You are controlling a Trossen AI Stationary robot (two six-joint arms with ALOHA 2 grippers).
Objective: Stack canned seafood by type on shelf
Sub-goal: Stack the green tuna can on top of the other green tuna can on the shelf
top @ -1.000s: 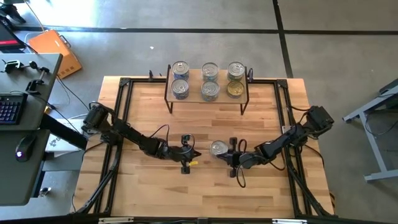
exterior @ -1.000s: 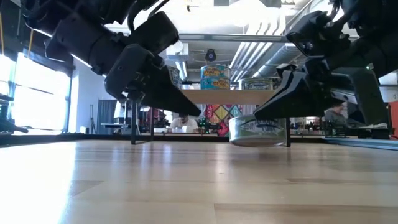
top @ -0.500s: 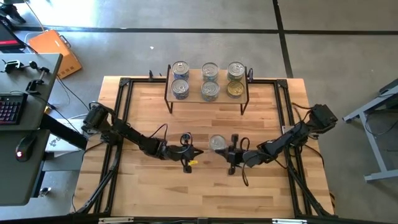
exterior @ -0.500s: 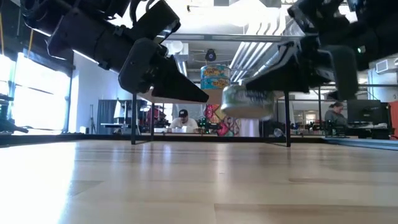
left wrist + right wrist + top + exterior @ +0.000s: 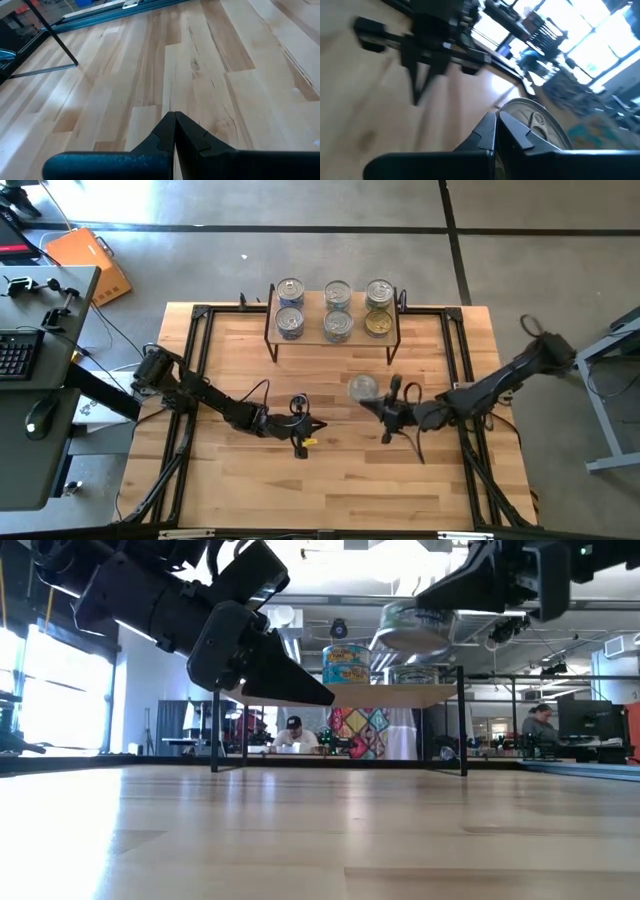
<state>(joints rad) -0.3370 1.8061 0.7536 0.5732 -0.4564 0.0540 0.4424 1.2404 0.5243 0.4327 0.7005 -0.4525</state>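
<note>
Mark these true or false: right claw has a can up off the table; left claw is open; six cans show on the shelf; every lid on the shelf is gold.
1. The right claw has a can up off the table. True.
2. The left claw is open. False: it is shut and holds nothing.
3. Six cans show on the shelf. True, counted from above.
4. Every lid on the shelf is gold. False: only one gold lid shows; the rest look silver.

The surface [image 5: 240, 460] is light wood in pale and honey planks. The shelf [image 5: 335, 340] has a light-wood board on black legs. Five tins [image 5: 290, 321] on it have silver lids; the one at three o'clock [image 5: 378, 324] is gold. The lifted tin [image 5: 362, 388] is silver. Both arms are black.
</note>
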